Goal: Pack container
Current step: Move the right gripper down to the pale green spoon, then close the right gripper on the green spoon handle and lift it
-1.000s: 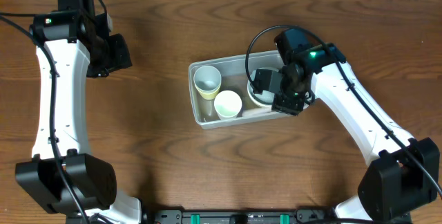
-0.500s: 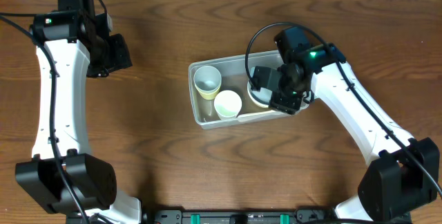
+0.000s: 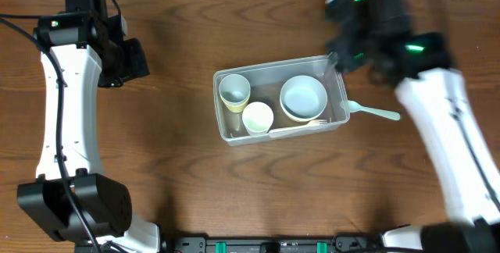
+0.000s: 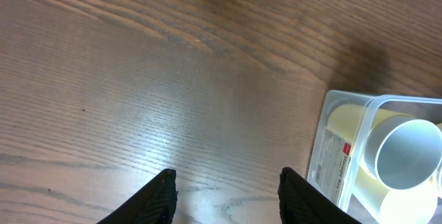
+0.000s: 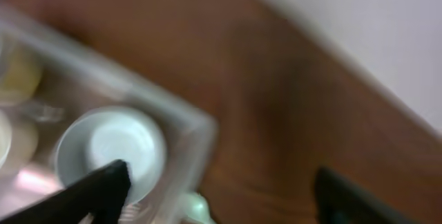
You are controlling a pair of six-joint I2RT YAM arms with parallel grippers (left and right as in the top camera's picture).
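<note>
Overhead: right claw is motion-blurred above the container's back-right corner. Its wrist view suggests fingers wide apart with nothing held. Left claw is apart, empty, well off to the left. Container sits mid-worktop with two cups and a bowl inside. Spoon lies outside, by the right wall. Likely step: fetch the spoon, which needs a low pinch on a thin handle. Sticker on the container wall has a red mark; text unreadable.
</note>
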